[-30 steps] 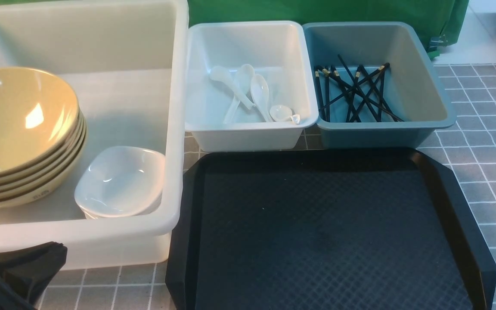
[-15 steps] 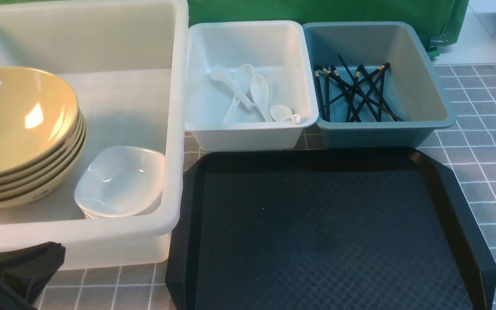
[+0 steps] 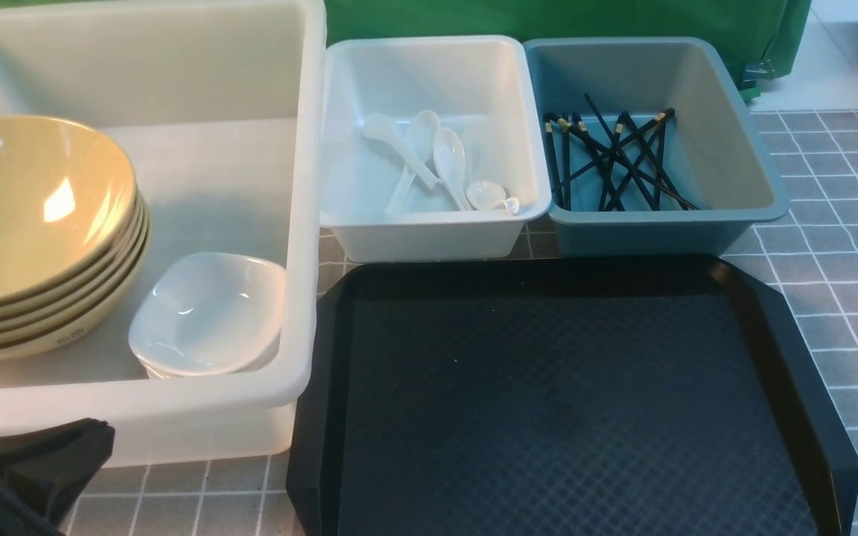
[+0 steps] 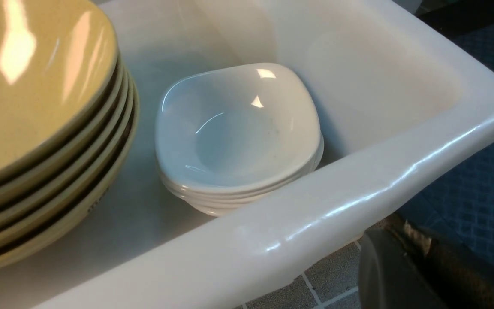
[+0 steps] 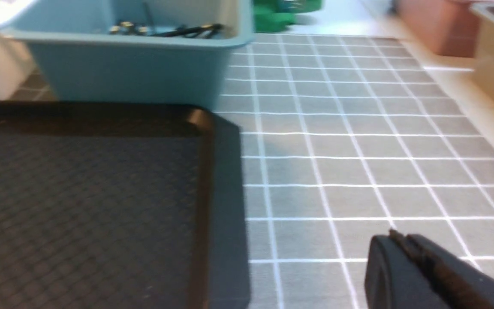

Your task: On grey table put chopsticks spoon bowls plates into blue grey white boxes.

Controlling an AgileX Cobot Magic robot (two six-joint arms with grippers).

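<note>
Stacked yellowish bowls (image 3: 34,223) (image 4: 37,107) and stacked white plates (image 3: 209,313) (image 4: 234,133) sit inside the large whitish box (image 3: 302,223) (image 4: 358,180). Several white spoons (image 3: 429,160) lie in the white box (image 3: 436,238). Black chopsticks (image 3: 615,156) (image 5: 170,30) lie crossed in the blue-grey box (image 3: 667,234) (image 5: 135,73). My left gripper (image 3: 94,435) (image 4: 405,231) is shut and empty, low beside the big box's near corner. Over the grey table (image 5: 358,141), right of the tray, my right gripper (image 5: 395,238) is shut and holds nothing.
A black textured tray (image 3: 570,402) (image 5: 88,193) with cut corners lies in front of the two smaller boxes. Green cloth (image 3: 548,18) hangs behind them. Pinkish and beige containers (image 5: 457,30) stand past the table's far right edge.
</note>
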